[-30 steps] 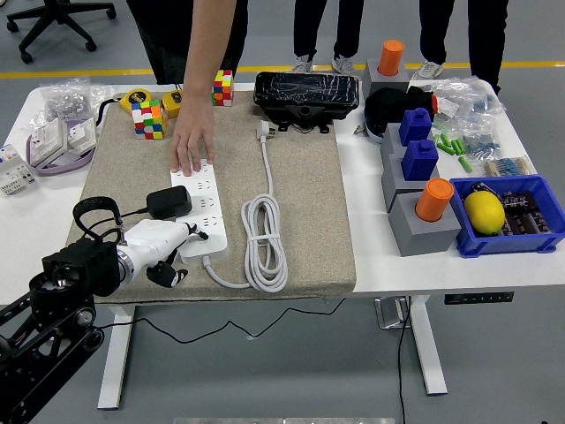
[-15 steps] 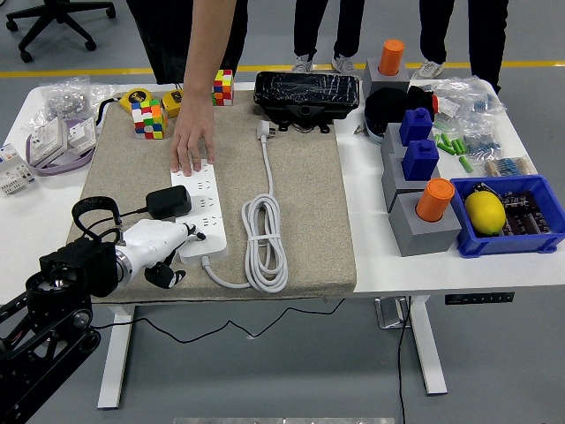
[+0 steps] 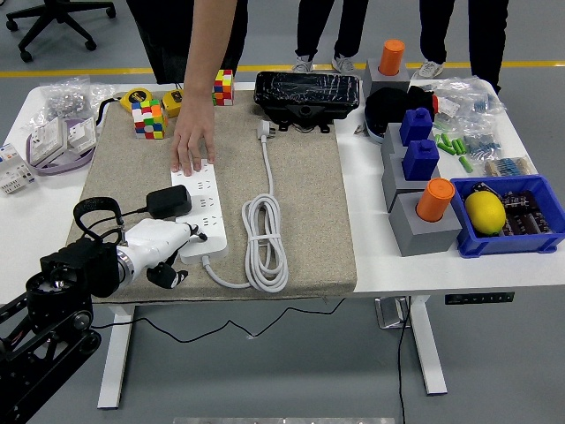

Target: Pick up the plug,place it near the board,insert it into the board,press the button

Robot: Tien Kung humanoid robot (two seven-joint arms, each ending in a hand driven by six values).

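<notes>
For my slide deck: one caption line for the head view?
Robot's left hand at the white power strip beside the black plug; a person's hand steadies its far end.

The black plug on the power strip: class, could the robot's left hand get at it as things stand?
Probably yes. The left hand sits at the near end of the power strip, just in front of the black plug, with nothing between them. The person's hand rests only on the strip's far end.
</notes>
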